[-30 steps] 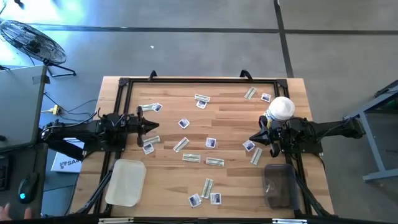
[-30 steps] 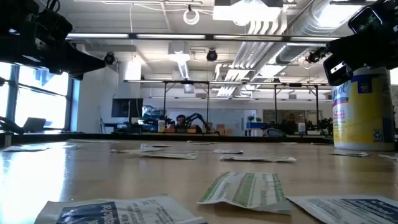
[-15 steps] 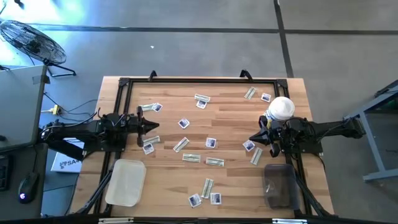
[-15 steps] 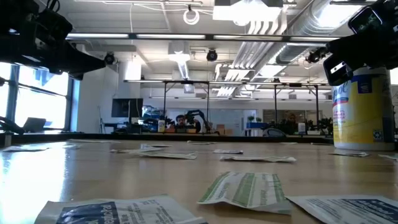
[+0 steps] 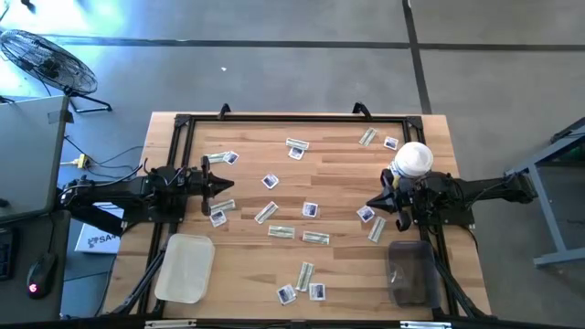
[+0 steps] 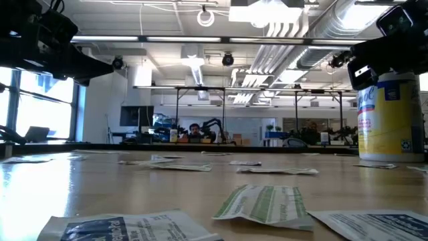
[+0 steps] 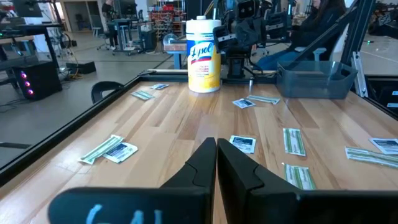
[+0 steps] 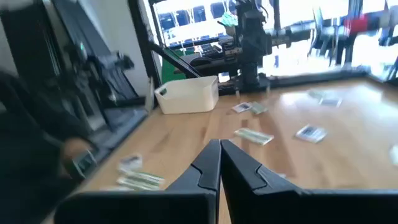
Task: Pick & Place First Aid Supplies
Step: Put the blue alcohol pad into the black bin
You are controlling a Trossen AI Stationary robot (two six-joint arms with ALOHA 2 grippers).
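The first aid supplies lie flat all over the wooden table [image 5: 338, 174]: pale green strips such as one strip [image 5: 281, 232] and small white squares such as one square [image 5: 310, 210]. In the low view a strip [image 6: 264, 201] and a square [image 6: 127, 227] lie close by. My left gripper [image 5: 228, 186] hovers level at the table's left side, shut and empty, as its own left gripper view [image 7: 216, 155] shows. My right gripper [image 5: 371, 203] hovers level at the right side, shut and empty in the right gripper view [image 8: 219, 158].
A yellow bottle [image 5: 413, 160] with a white cap stands just beyond my right gripper. A white tray [image 5: 186, 267] sits at the near left and a dark clear bin [image 5: 409, 272] at the near right. A black frame [image 5: 292, 117] rims the table.
My right gripper has rolled slightly about the line it points along, without leaving its place. The packets lie as before.
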